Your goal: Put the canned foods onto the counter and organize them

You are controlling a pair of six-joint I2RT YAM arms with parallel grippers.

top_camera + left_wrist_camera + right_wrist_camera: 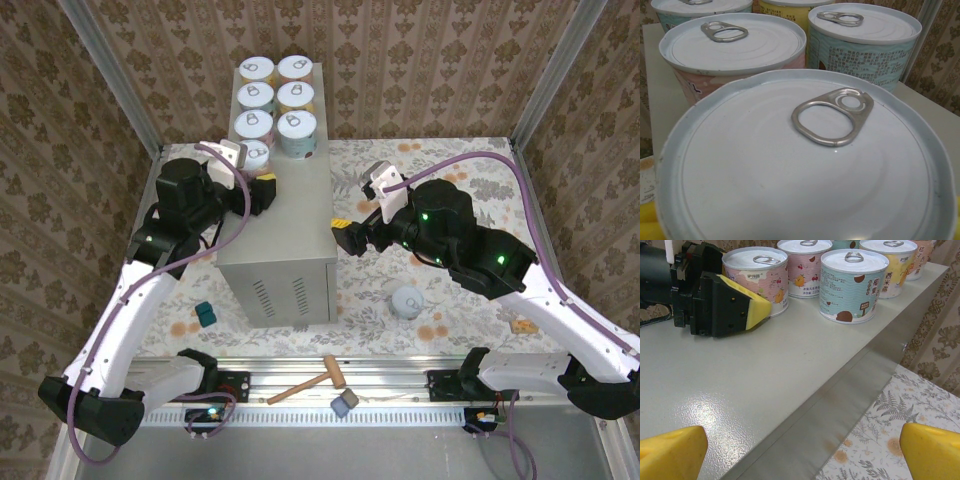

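Straddling half-hidden can (258, 152), seemingly: left pincer (258, 170)

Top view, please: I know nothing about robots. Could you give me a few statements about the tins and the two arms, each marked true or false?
Seven small round cans with silver pull-tab lids stand on the tall beige-grey metal counter. True.
A grey can sits on the floral floor, right of the counter. True.
The right gripper grips a can. False: its jaws stand open, with nothing between them.
The cans on the counter form one single line. False: they form two lines side by side.
The left gripper is at the nearest pink-labelled can. True.
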